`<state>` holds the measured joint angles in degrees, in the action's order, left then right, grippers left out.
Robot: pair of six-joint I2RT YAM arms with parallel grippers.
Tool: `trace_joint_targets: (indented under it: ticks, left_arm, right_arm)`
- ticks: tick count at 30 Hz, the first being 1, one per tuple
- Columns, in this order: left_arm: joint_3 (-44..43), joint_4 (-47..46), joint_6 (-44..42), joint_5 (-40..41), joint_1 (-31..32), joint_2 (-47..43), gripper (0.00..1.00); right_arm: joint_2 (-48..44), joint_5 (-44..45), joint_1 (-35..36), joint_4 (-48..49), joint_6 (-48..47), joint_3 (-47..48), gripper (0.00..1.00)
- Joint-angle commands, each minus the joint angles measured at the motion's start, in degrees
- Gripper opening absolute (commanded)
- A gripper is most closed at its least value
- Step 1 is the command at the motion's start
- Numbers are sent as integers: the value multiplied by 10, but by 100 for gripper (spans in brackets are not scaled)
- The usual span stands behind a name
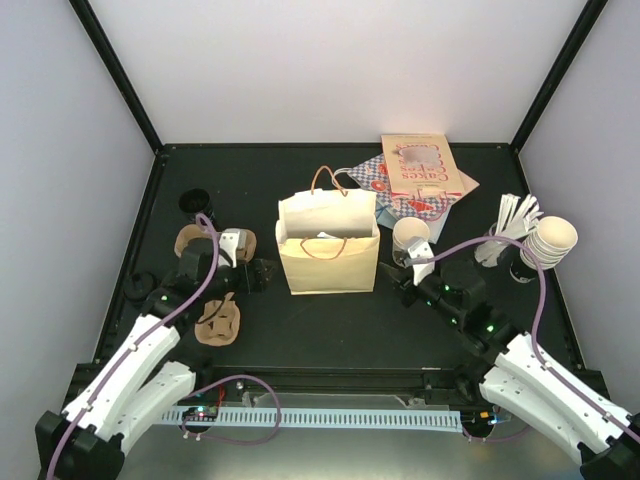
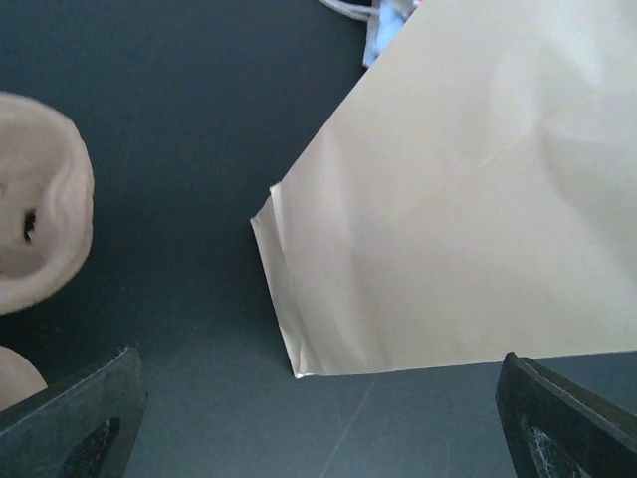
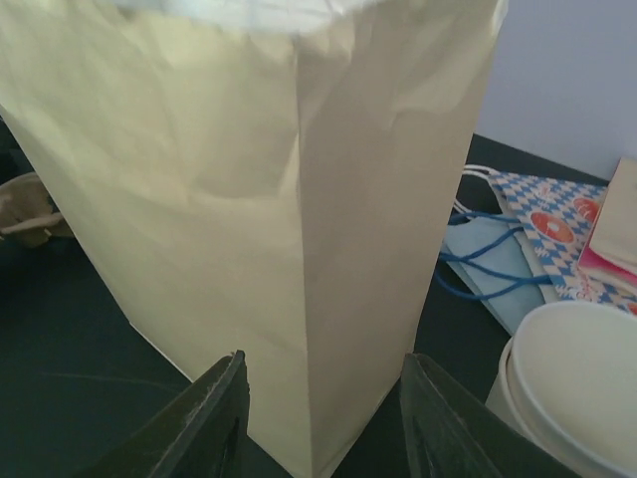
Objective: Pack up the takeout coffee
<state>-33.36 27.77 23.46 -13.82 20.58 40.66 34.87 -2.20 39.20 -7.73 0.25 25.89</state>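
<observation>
A black table [image 1: 300,340] seen from above, with two robot arms reaching in from its near edge. A tan paper bag [image 1: 328,265] stands upright at the middle of the table, its top open and its back handle up, the front one hanging down.

Flat printed bags [image 1: 400,180], blue-checked and red-and-cream, lie overlapping behind it toward the far right corner. A lidless cream cup [image 1: 411,235] stands just beside the bag's right side. Near the right edge there is a tilted stack of nested cups [image 1: 553,240] and a bunch of white pieces [image 1: 515,215] too small to identify. Brown moulded cup carriers [image 1: 218,320] lie on the left half of the table, around the left arm.

The left gripper [image 1: 266,274] is raised above the table, just left of the bag. It is wide open and holds nothing. Its wrist camera shows the bag's lower corner ahead between the fingers, and a carrier at the left.

The right gripper [image 1: 400,282] sits just right of the bag, next to the lidless cup. Its jaws stand partly apart with nothing between them. The bag's upright corner edge fills much of its wrist view, with the printed bags and a cup visible at the right.

The takeout coffee [image 1: 196,203] appears to be the small round black lid standing toward the far left corner, behind the carriers. The cup under the lid cannot be made out from above. It is behind and to the left of the left gripper, apart from it. It is well apart from the right gripper, with the bag between them.
</observation>
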Motion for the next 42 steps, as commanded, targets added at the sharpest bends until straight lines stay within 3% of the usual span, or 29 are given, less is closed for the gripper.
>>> trace_joint_targets:
  ticks: [1, 5, 11, 17, 21, 25, 31, 37, 42]
  left_arm:
    - [4, -47, 41, -23, -4, 37, 99]
    - [6, -71, 49, -37, -4, 89, 99]
    - [24, -119, 62, -51, -3, 118, 98]
    - [59, -173, 66, -61, -3, 129, 98]
    - [76, -207, 66, -80, -1, 137, 98]
    - [62, -168, 40, -27, -1, 105, 98]
    - [57, -156, 38, 126, -23, 45, 99]
    - [56, -190, 33, 227, -57, 31, 99]
    - [108, -312, -82, 167, -56, 3, 99]
  right_arm:
    - [3, -8, 0, 62, 19, -25, 45]
    - [30, -8, 1, 77, 14, -34, 45]
    - [39, 91, -3, 73, 37, -35, 44]
    - [20, 97, -73, 14, 53, -14, 41]
    - [-19, 162, -112, 5, 77, -28, 38]
    - [-55, 210, -138, 26, 74, -53, 41]
    - [-49, 258, -167, 132, 64, -99, 49]
    - [2, 229, -219, 208, 28, -128, 56]
    - [90, 229, -246, 284, 42, -134, 59]
